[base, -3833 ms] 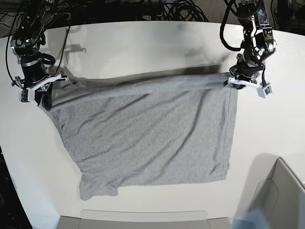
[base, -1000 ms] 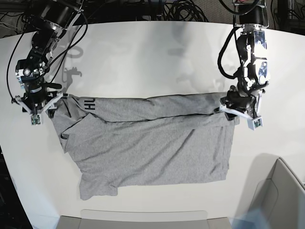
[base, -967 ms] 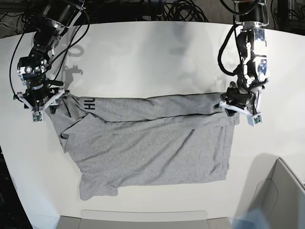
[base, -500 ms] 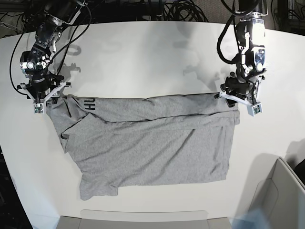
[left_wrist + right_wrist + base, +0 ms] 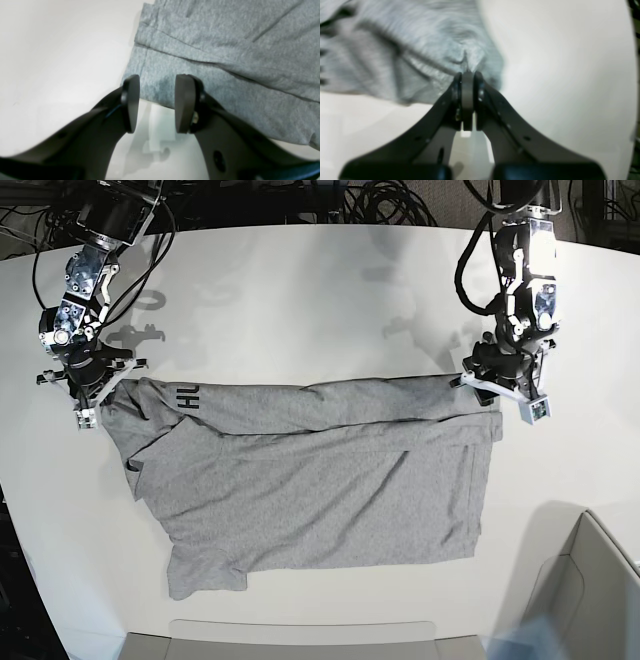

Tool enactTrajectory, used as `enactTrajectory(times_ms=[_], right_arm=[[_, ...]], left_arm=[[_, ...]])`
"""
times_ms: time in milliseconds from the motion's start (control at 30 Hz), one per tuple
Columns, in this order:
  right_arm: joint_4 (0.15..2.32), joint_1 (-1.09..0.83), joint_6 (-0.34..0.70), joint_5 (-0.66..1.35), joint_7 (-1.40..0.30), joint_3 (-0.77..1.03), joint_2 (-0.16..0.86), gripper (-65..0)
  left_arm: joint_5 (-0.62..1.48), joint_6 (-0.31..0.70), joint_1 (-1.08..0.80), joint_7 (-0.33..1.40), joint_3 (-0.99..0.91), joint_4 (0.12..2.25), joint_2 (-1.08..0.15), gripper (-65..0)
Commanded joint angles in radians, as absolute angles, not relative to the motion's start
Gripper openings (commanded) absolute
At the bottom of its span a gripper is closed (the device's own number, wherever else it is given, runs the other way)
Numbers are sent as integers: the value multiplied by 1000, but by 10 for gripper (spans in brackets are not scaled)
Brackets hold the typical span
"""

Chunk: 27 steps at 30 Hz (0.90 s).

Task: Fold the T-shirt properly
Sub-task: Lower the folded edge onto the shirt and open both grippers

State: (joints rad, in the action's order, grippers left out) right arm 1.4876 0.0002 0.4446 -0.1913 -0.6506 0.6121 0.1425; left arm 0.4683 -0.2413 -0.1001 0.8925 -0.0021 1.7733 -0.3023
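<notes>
The T-shirt is lying spread across the white desk, its far edge folded over toward the camera into a long band, with black lettering showing near the band's left end in the base view; one sleeve is sticking out at the near left corner. The left gripper is hovering at the shirt's far corner on the base view's right, its jaws standing partly apart with a clear gap and nothing clamped between them; the grey hem is lying just beyond the fingertips. The right gripper is sitting at the opposite far corner with its jaws pressed fully together; whether any cloth is pinched there, I cannot tell, since that view is blurred.
</notes>
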Motion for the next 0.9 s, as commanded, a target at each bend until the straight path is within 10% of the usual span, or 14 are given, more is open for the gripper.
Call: enactTrajectory(times_ms=[0, 567, 867], right_arm=[[1508, 28, 441, -188, -633, 625, 163, -650], [1351, 180, 449, -191, -633, 671, 272, -650], [1349, 162, 449, -191, -633, 662, 263, -650]], left_arm=[[463, -239, -90, 877, -7, 1791, -314, -413], [469, -231, -90, 889, 4, 1790, -300, -385], [475, -47, -127, 889, -97, 1799, -223, -278]])
